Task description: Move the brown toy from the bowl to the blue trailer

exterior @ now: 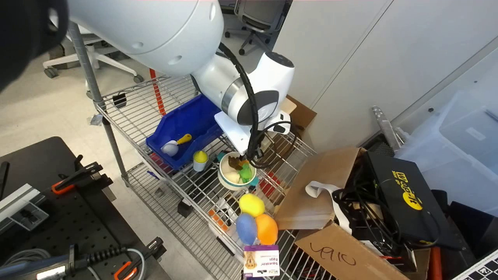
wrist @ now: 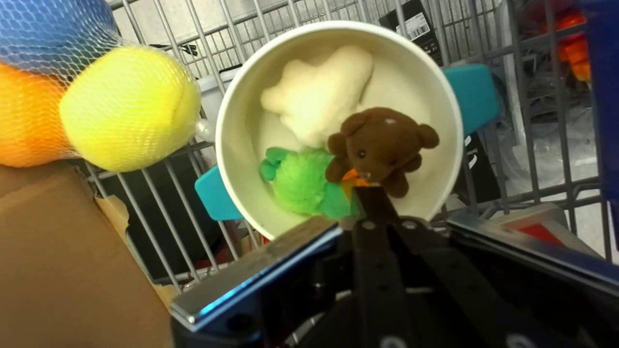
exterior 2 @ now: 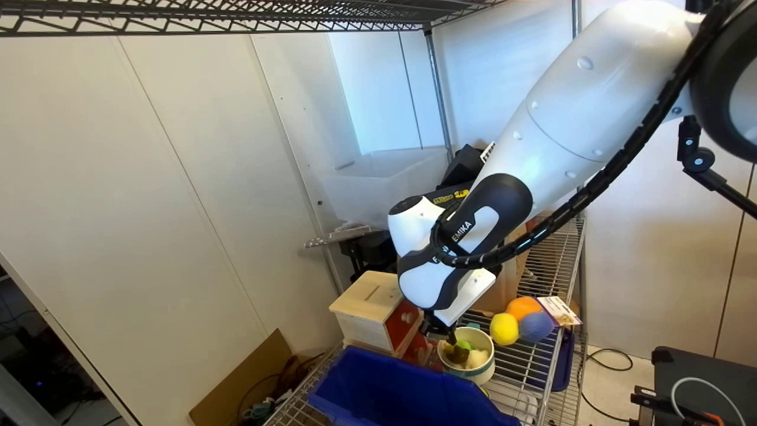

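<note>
"On the wire shelf: blue trailer (exterior: 194,112), then the bowl (wrist: 413,79) near it. What's in the bowl?"

"Cream toy (wrist: 324,94), brown toy (wrist: 384,140), green toy (wrist: 304,181). Brown's beside green."

"Fingers (wrist: 375,205)?"

"Together, tips at brown's lower edge in wrist view. Can't tell if touching."

Bear (wrist: 384,137) in bowl (wrist: 411,82) beside two other toys (wrist: 319,92). In an exterior view: trailer (exterior: 186,118) left of bowl, balls (exterior: 251,205) in front, wire shelf (exterior: 136,95) beneath.
</note>
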You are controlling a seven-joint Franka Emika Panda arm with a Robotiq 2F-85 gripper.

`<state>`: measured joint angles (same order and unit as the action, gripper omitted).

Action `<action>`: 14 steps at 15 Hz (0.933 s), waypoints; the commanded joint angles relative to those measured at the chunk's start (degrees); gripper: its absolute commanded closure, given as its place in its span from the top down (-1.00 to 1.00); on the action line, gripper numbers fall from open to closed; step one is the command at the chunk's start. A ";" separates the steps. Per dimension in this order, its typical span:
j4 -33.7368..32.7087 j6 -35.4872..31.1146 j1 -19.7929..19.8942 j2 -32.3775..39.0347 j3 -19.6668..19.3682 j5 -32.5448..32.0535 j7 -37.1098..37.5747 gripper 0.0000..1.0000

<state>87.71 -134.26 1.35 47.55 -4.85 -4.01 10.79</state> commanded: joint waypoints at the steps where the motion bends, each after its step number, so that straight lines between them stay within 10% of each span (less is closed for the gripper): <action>1: 3.36 0.37 -1.26 -3.87 -0.96 0.21 1.33 -1.00; 14: 18.07 -4.60 -6.35 -20.53 -1.24 -4.46 3.66 -1.00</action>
<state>100.83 -137.15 -3.26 31.83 -5.24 -6.28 12.61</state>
